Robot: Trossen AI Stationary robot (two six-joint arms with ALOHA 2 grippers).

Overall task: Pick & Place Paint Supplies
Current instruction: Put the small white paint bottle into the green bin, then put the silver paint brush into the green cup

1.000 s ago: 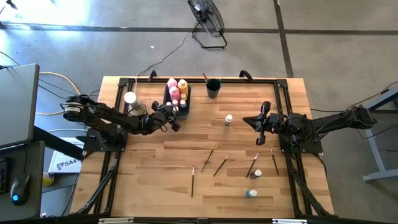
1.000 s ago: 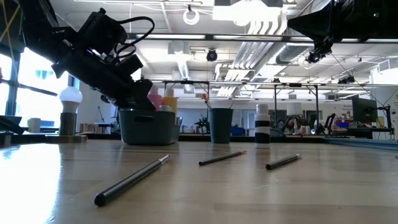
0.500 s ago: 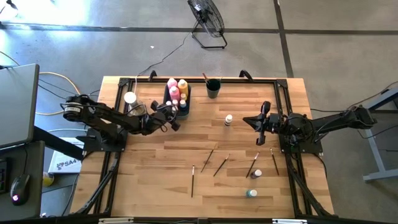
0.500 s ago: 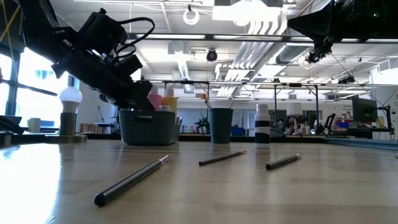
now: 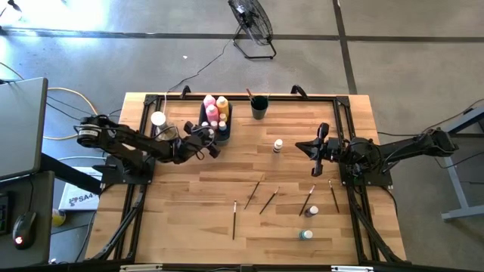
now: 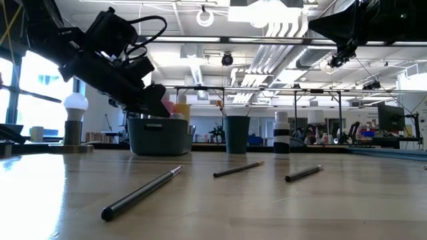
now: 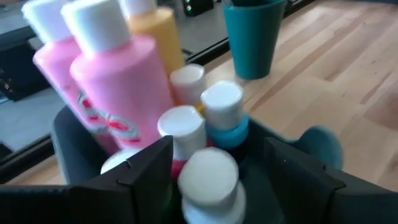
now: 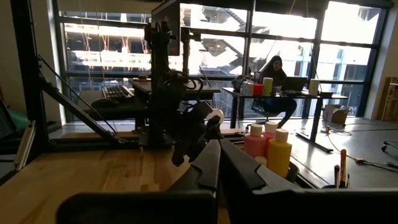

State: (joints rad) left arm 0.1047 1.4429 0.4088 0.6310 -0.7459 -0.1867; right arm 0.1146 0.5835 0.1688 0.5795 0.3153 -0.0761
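Note:
A dark bin (image 5: 214, 125) at the table's far left holds two pink squeeze bottles (image 7: 118, 87), a yellow one (image 7: 158, 37) and several small white-capped paint bottles (image 7: 222, 115). My left gripper (image 5: 213, 142) hangs open over the bin's near side. Its fingers (image 7: 149, 171) stand on either side of one white-capped bottle (image 7: 208, 180) in the bin, with a gap on each side. Several thin paintbrushes (image 5: 252, 193) and small bottles (image 5: 278, 145) lie or stand on the wood. My right gripper (image 5: 304, 146) waits shut above the table's right part, holding nothing.
A teal cup (image 5: 259, 106) with a brush in it stands at the far edge, right of the bin. A white knob on a tan base (image 5: 158, 119) stands left of the bin. Two small bottles (image 5: 312, 211) (image 5: 305, 235) stand near the front right. Around the middle of the table (image 5: 189, 189) are a small white-capped bottle and paintbrushes.

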